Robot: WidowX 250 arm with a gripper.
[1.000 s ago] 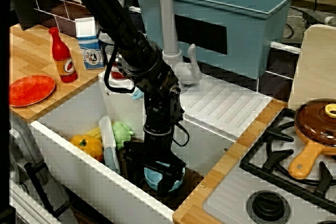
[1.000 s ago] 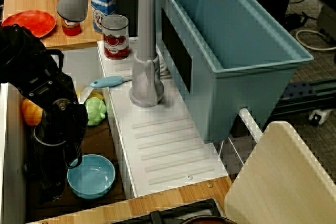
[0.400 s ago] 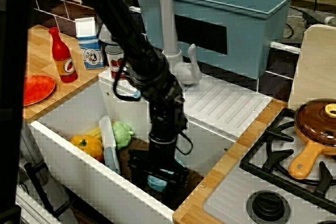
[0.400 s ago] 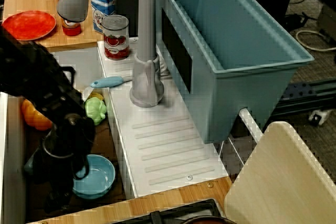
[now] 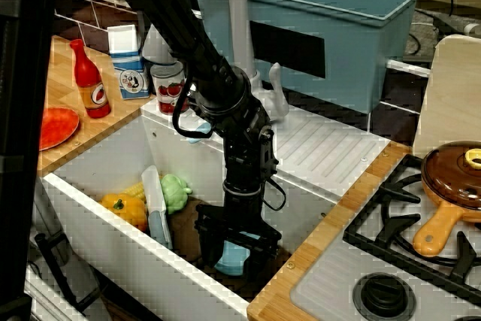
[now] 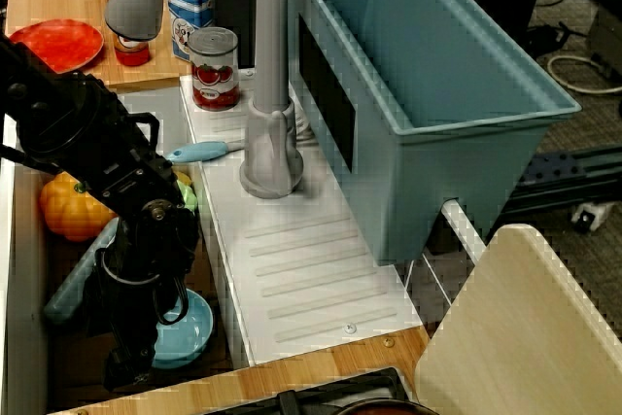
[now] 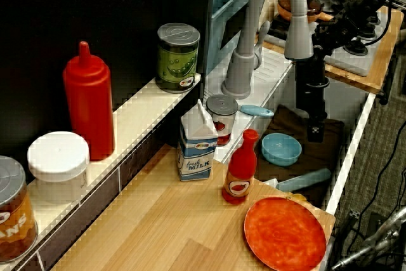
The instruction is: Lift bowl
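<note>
Below, you are looking at the gripper (image 5: 239, 249) reaching down into the sink (image 5: 98, 159), its two black fingers (image 5: 208, 242) standing on either side of the bowl (image 5: 231, 259) in the front view. You are seeing the light-blue bowl sitting on the dark sink floor at the end nearest the stove (image 5: 409, 261); whether the pads are pressing its rim cannot be told from these views. In the overhead view the bowl (image 6: 185, 332) is lying partly under the black wrist, with only its right half showing. In the side view the bowl (image 7: 281, 149) is resting upright on the sink floor, and the gripper (image 7: 315, 132) is appearing just beside it, toward the stove.

You are also seeing an orange pepper (image 5: 124, 209), a green vegetable (image 5: 174, 192) and a pale blue-handled utensil (image 5: 155, 208) lying at the other end of the sink. A brush (image 6: 199, 152) is lying on the white ledge by the faucet (image 5: 233, 28), near a tomato can (image 6: 213, 67). The milk carton (image 5: 128, 62), red bottle (image 5: 89, 80) and orange-red plate (image 7: 284, 233) are standing on the wooden counter (image 7: 158, 226), and the blue-grey tub (image 5: 331, 24) is sitting behind the drainboard (image 5: 319, 152).
</note>
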